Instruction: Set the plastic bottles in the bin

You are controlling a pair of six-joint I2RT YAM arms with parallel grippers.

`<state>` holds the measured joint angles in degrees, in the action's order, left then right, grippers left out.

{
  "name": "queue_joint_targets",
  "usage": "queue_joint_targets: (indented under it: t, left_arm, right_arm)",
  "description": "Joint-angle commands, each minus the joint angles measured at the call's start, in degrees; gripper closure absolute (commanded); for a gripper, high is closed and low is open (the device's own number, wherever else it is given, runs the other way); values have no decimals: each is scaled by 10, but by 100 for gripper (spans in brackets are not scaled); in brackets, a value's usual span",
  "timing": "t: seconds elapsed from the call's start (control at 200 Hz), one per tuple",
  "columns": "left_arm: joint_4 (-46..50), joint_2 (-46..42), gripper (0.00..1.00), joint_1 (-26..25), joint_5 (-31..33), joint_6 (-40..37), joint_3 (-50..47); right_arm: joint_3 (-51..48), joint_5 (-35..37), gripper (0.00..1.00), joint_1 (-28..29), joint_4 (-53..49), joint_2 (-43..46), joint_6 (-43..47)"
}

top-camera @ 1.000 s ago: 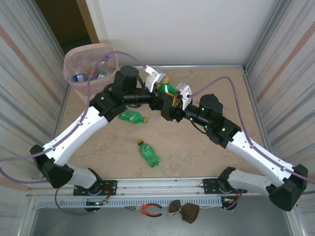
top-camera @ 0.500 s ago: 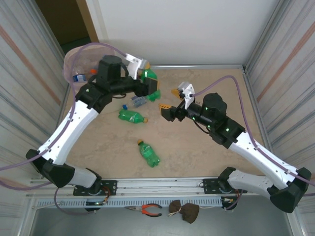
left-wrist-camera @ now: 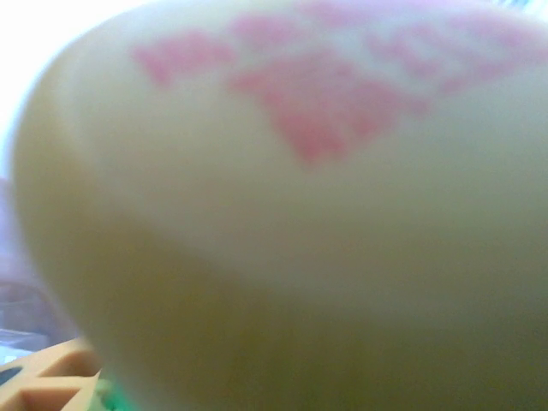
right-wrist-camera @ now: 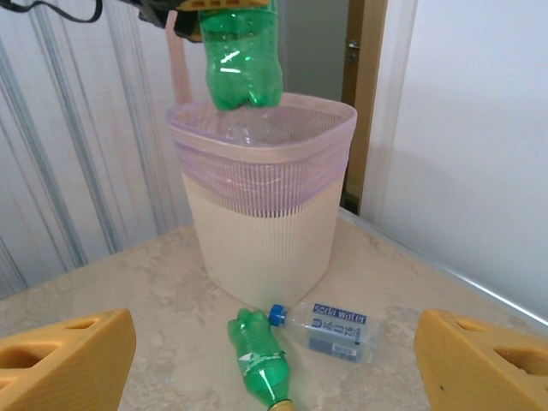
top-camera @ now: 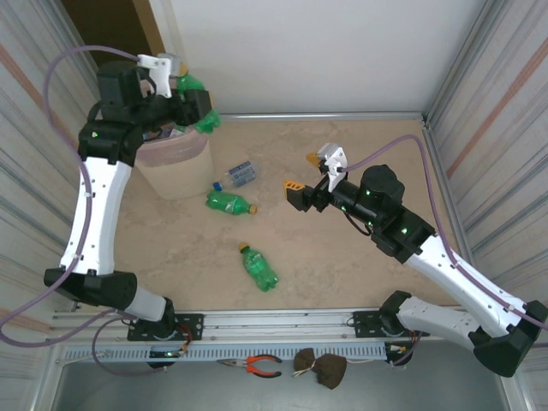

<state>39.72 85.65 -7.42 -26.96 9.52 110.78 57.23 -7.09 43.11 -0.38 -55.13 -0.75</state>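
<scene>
Upper left, left gripper (top-camera: 190,101) clasps a green bottle (right-wrist-camera: 244,64), probably light and crushable, over the bin (right-wrist-camera: 265,231); right gripper (top-camera: 303,171) spread wide, empty.

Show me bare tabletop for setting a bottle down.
Free: the far right corner behind the right gripper, and the near left stretch between the bin and front rail. Crowded: around the water bottle and green bottle beside it.
</scene>
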Motion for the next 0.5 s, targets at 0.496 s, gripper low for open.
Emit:
queue_joint_targets:
  t: [0.496]
  left_arm:
    - [199,177,42,103,63,-111,245]
  right_arm:
    - [26,21,16,3,-18,3,33]
